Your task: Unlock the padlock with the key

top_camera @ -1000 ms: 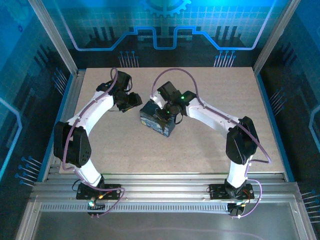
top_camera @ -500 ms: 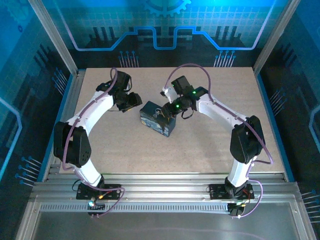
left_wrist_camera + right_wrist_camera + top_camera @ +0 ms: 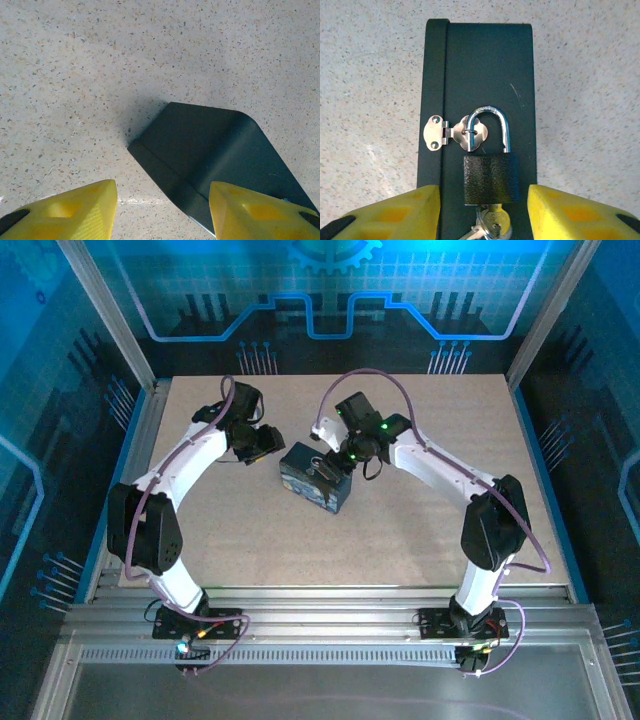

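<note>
The padlock has a dark textured body and a silver loop hooked through a brass hasp on the dark box. The key sticks in its underside with a ring attached. My right gripper is open, its yellow fingers either side of the lock's lower end and touching nothing. I cannot tell whether the loop is released. From above, the right gripper hangs over the box and the left gripper sits just left of it. The left gripper is open over a box corner.
The speckled beige table has free room in front and to the right of the box. Metal frame posts and blue panels close in the sides and back. A rail runs along the near edge by the arm bases.
My right gripper has opened and drawn back slightly from the padlock, leaving the key in the lock. Its elbow has shifted slightly outward. The left arm has stayed still.
</note>
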